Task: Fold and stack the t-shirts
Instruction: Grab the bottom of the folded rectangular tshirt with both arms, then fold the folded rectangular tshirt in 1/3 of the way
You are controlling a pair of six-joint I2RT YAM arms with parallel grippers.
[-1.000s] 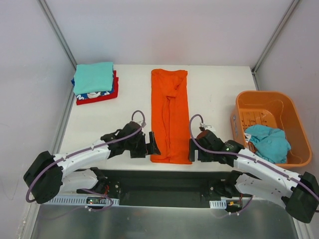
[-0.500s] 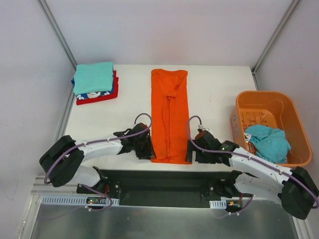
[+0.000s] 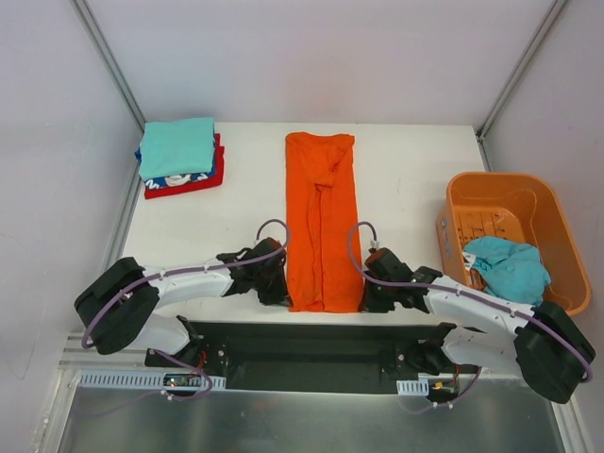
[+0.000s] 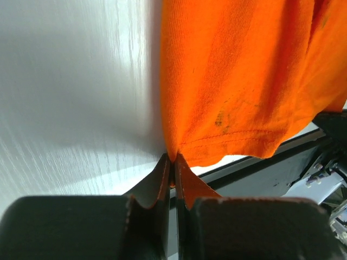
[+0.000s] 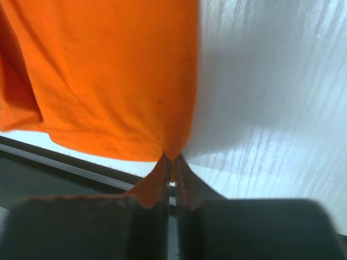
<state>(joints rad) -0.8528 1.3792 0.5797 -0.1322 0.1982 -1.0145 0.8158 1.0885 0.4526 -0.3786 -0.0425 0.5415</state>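
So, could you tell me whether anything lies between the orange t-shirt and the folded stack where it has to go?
Nothing visible does: only bare table separates the orange t-shirt from the folded stack at the far left. The left gripper and right gripper pinch its near corners.

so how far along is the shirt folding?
Done: a folded stack sits at the far-left corner, teal on top. In hand: the orange shirt lies folded into a long strip, left hand and right hand each shut on a near hem corner. Left: fold it up, stack it, then the crumpled teal shirt in the basket.
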